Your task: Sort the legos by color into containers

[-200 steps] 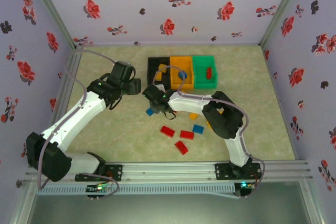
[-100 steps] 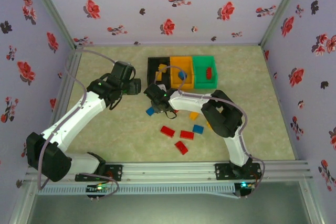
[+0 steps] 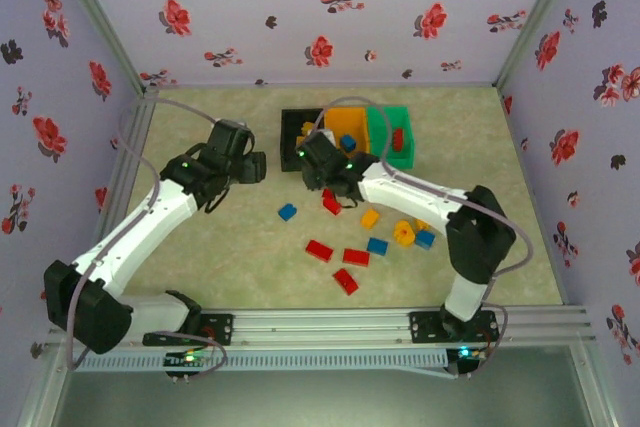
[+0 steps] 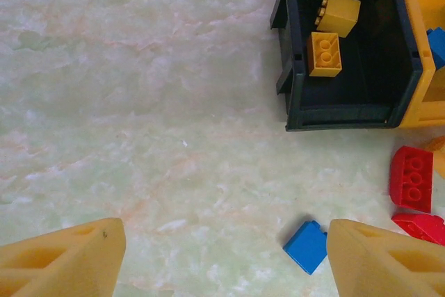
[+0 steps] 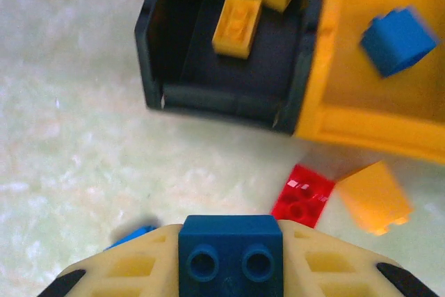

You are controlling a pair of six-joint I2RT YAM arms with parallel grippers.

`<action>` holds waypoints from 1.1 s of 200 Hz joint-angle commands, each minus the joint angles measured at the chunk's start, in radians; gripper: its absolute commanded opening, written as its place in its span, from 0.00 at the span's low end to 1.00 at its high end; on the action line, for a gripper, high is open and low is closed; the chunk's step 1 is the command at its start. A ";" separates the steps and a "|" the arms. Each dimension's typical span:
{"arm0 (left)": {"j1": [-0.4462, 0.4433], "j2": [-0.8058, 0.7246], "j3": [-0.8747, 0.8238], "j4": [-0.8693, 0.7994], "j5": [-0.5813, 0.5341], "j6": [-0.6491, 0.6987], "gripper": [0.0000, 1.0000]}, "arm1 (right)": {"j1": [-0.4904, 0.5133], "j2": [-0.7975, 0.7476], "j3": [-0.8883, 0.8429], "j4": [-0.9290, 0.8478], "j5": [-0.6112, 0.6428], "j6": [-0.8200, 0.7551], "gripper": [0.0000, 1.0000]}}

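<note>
while the left pincer (image 4: 222, 259) gapes, the right pincer (image 5: 231, 273) grips a blue lego (image 5: 231, 252)

Three bins (image 3: 392, 158) stand side by side, behind the scattered bricks (image 3: 355, 257).

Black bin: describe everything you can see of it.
The small black rectangular plastic bin is open-topped and upright on the pale marbled table. Its walls look smooth and slightly glossy; small ledges jut from one outer wall. Inside lie a yellow-orange brick, flat with studs up, and a second yellow-orange brick tipped on its side. One long side stands flush against the orange plastic bin.
</note>
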 commanded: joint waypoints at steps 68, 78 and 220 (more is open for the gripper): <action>-0.038 -0.058 -0.087 -0.011 0.027 -0.075 0.76 | -0.242 0.150 0.191 0.054 -0.061 -0.171 0.31; -0.048 -0.059 -0.092 -0.011 0.028 -0.084 0.76 | -0.262 0.189 0.226 0.055 -0.078 -0.170 0.32; -0.129 -0.013 -0.119 0.024 0.044 -0.122 0.76 | -0.320 0.232 0.301 0.015 -0.150 -0.183 0.48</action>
